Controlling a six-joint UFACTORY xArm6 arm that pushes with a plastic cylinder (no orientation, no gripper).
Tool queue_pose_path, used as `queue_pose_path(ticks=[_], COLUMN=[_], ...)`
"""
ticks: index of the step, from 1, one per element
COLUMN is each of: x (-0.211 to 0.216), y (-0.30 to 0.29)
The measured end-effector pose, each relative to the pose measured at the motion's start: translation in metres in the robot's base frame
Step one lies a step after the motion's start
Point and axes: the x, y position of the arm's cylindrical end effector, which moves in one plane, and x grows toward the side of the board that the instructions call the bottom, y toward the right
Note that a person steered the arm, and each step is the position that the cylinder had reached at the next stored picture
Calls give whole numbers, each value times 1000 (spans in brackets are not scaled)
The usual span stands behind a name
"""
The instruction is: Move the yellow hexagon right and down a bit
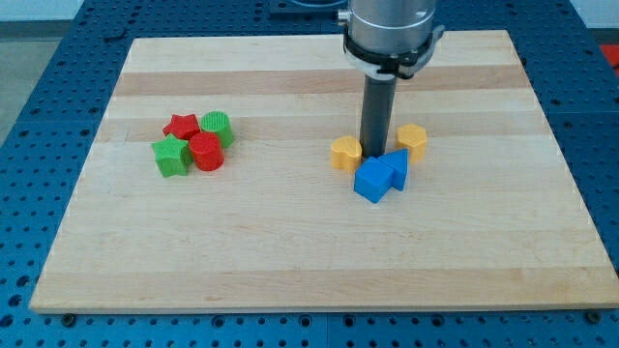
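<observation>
The yellow hexagon (412, 139) sits right of the board's middle. My tip (374, 159) is down on the board just left of it, with a small gap between them. A second yellow block (345, 152), of rounded, heart-like shape, lies just left of the tip. A blue cube (371, 181) and a blue wedge-shaped block (396, 168) lie directly below the tip, touching each other. The blue blocks stand right at the rod's foot, so its very end is partly hidden.
A cluster sits at the view's left: a red star (181, 126), a green cylinder (217, 129), a green star (171, 155) and a red cylinder (205, 151). The wooden board (309, 271) rests on a blue perforated table.
</observation>
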Motion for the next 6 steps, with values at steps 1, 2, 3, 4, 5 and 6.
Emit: queue_pose_path(ticks=[1, 2, 3, 4, 5, 6], x=[-6, -7, -16, -16, -13, -7], y=[0, 0, 3, 14, 24, 35])
